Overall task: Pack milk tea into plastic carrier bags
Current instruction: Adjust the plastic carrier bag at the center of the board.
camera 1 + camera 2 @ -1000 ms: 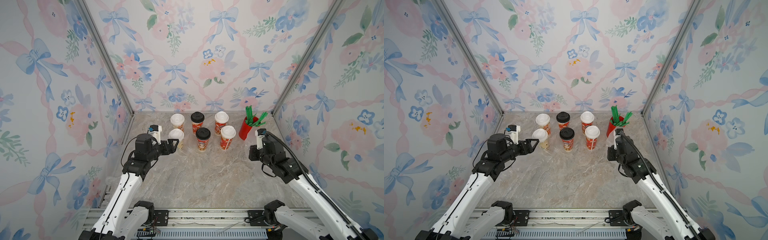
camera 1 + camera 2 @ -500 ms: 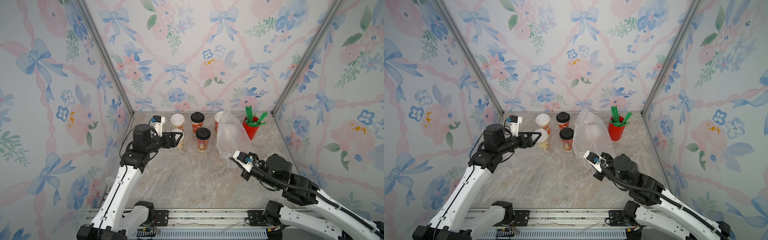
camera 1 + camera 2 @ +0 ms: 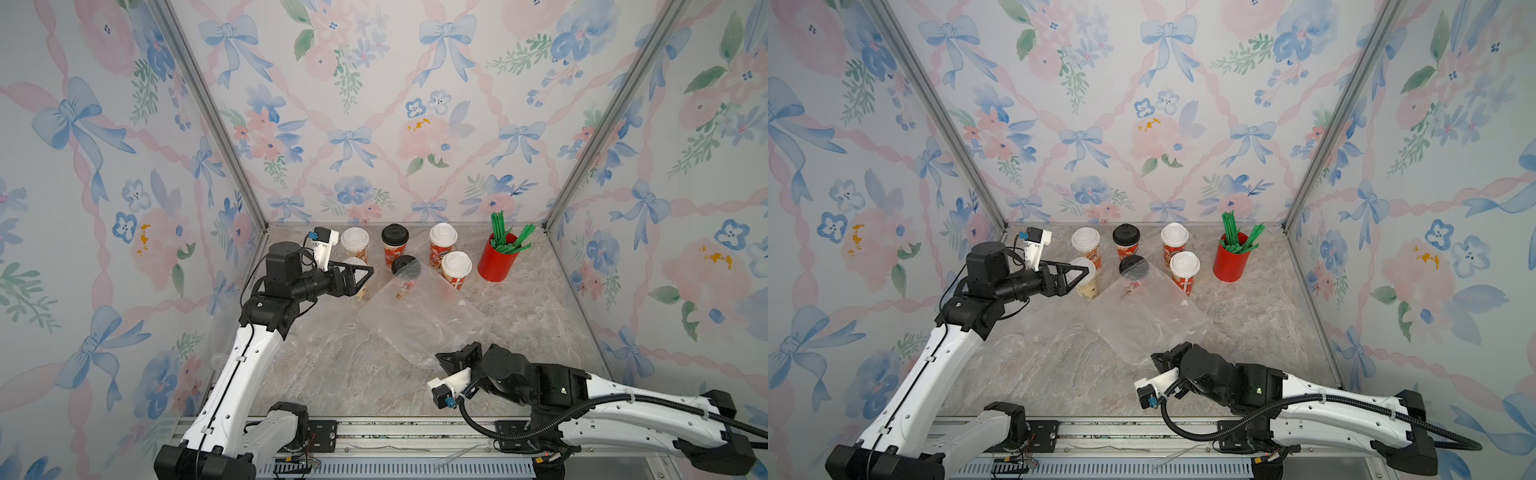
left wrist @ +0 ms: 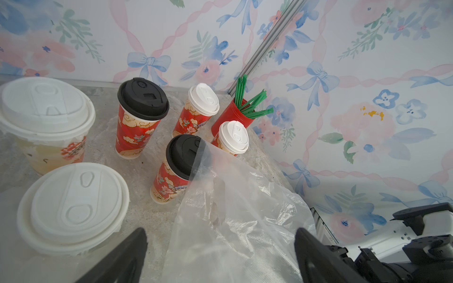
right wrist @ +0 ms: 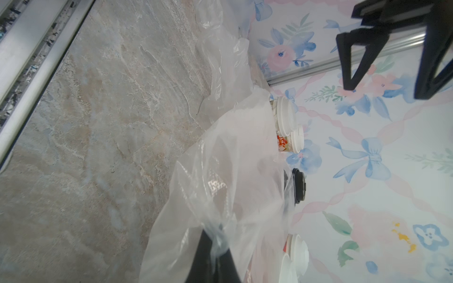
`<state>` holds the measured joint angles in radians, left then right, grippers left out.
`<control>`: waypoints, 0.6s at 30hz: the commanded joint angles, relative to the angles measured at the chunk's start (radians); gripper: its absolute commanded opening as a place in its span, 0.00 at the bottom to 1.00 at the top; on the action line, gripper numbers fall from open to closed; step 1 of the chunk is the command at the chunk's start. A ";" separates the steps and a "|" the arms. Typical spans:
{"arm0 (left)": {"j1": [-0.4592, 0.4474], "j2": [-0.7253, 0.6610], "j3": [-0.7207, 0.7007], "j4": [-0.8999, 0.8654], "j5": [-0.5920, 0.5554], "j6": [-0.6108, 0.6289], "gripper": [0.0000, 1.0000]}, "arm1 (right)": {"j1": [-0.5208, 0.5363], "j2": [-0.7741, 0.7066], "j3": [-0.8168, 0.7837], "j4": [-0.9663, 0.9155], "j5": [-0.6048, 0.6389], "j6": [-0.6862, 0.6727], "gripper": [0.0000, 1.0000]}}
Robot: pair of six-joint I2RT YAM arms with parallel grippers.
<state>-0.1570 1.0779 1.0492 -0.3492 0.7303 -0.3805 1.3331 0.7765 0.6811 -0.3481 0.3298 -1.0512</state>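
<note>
While clamped shut on the near edge of the clear carrier bag, well in front of the red straw cup, hold the right gripper low and steady. Judge the step as opening the bag's mouth. Note its far end draped against the front black-lidded milk tea cup, two cups along from the straw cup. Bring the left gripper, spread wide and empty above the front cream cup, onto the free lip, not a lid; pinch one layer, then draw apart. Leave the other cups upright beside the straw cup.
</note>
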 commanded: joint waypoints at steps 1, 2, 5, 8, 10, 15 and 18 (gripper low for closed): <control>-0.003 0.066 -0.009 -0.049 0.096 0.052 0.93 | 0.059 -0.026 -0.011 0.009 0.038 -0.100 0.00; -0.005 0.084 -0.017 -0.052 0.106 0.054 0.93 | 0.076 -0.029 -0.010 0.004 0.037 -0.108 0.00; -0.006 0.131 -0.042 -0.051 0.129 0.059 0.93 | 0.130 -0.036 -0.005 -0.004 0.052 -0.126 0.00; -0.011 0.173 -0.067 -0.051 0.196 0.076 0.93 | 0.177 -0.030 0.000 0.001 0.086 -0.139 0.00; -0.017 0.194 -0.084 -0.051 0.214 0.082 0.93 | 0.203 -0.022 0.008 0.005 0.108 -0.147 0.00; -0.021 0.226 -0.118 -0.054 0.209 0.095 0.93 | 0.238 -0.024 0.019 0.026 0.143 -0.169 0.00; -0.022 0.226 -0.123 -0.065 0.194 0.106 0.93 | 0.263 -0.036 0.027 0.020 0.188 -0.182 0.00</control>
<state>-0.1757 1.3048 0.9363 -0.3977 0.9062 -0.3122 1.5688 0.7540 0.6819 -0.3435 0.4435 -1.2068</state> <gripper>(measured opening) 0.932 0.049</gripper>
